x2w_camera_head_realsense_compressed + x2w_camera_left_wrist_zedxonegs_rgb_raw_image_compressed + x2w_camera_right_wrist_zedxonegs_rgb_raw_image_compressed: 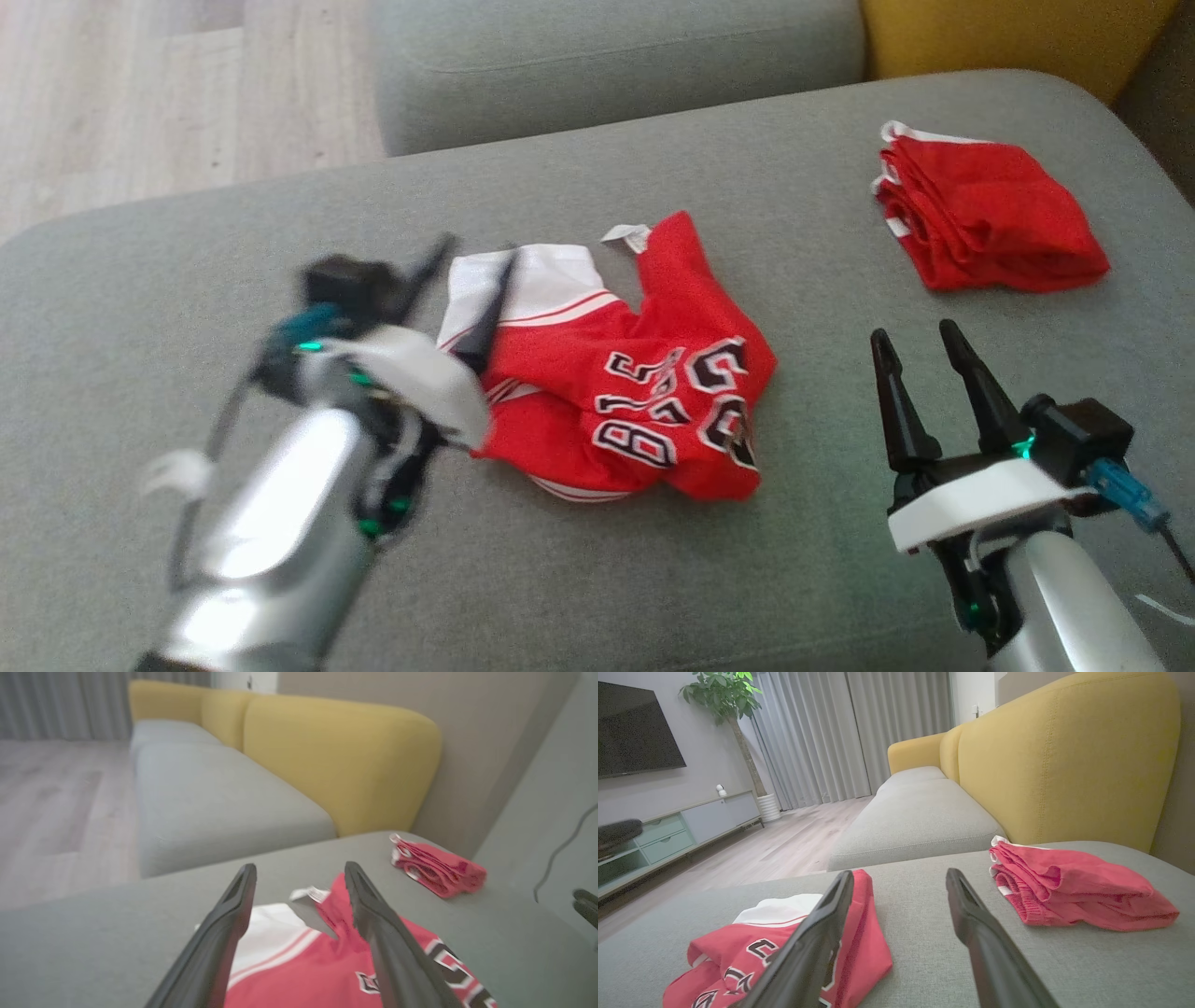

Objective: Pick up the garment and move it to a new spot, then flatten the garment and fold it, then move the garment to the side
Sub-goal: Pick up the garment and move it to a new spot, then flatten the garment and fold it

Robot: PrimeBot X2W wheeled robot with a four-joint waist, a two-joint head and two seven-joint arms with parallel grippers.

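The garment (pixel 625 373) is a red jersey with white trim and black-and-white lettering, lying crumpled in the middle of the grey sofa cushion (pixel 653 579). My left gripper (pixel 471 280) is blurred at the jersey's left edge, over the white part, its fingers spread open and nothing between them. In the left wrist view the garment (pixel 299 970) lies below the open left gripper (pixel 299 882). My right gripper (pixel 915 345) stands open to the right of the jersey, apart from it. The right wrist view has the garment (pixel 784 947) at the lower left behind the right gripper (pixel 899 886).
A second red garment (pixel 980 219) lies folded at the cushion's far right, also seen as the folded red garment (pixel 1069 886). A yellow backrest (pixel 1064 751) stands behind it. Another grey seat (pixel 616 56) and wooden floor (pixel 140 103) lie beyond.
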